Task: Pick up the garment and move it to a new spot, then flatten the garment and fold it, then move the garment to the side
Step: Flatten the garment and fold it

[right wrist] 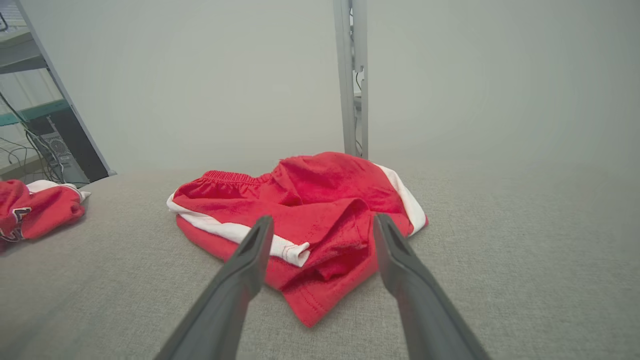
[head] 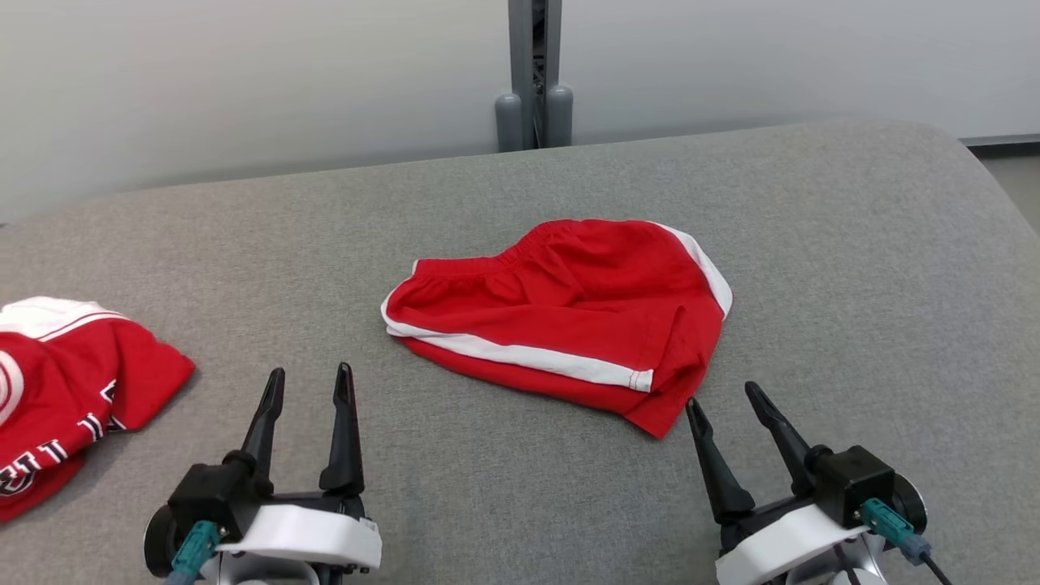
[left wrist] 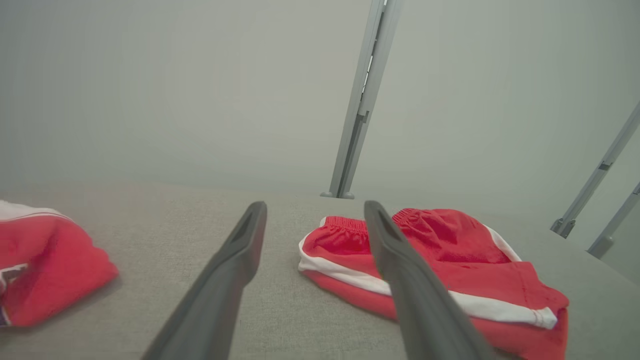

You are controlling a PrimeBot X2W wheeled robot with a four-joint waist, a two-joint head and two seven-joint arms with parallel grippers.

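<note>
Left end effector (head: 310, 370), right end effector (head: 721, 395), both agape near shorts (head: 561, 309)

Grey fabric surface (head: 812, 244): red shorts (head: 569, 309) centre, red jersey (head: 65, 382) left edge

The only writing I can find is on the red jersey (head: 81, 382) at the lower left of the head view. It has white block letters with dark outlines in slanted rows across the crumpled front, next to part of the white-striped neckline at the frame's left edge. Folds and the frame edge break the letters up, so I can't read a whole word. In the right wrist view, far left, its mark is too small to read.
</note>
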